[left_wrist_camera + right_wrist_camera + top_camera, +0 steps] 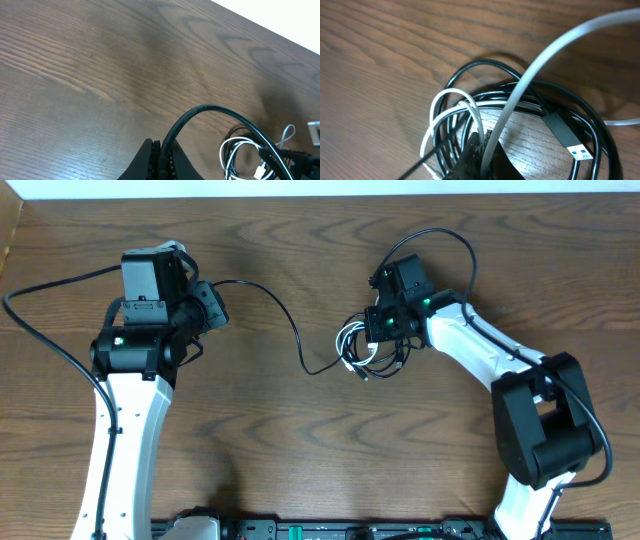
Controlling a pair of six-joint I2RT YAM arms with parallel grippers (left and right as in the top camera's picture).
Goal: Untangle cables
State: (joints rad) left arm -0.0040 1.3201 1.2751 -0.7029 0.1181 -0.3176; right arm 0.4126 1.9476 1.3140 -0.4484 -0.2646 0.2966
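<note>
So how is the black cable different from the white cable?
The black cable is dark, the white cable pale. The black cable stretches across the table to the left gripper; the white cable sits bunched in small loops. Black looks longer than white. Both are thin and tangled together.

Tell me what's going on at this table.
Two robot arms are working on a tangle of cables on the wooden table. The left pincer is shut on the black cable, which runs from it across the table to the tangle. The right pincer is down in the tangle, shut on a strand of the white cable. The cables are not yet separated: white loops lie wound in with black ones.
</note>
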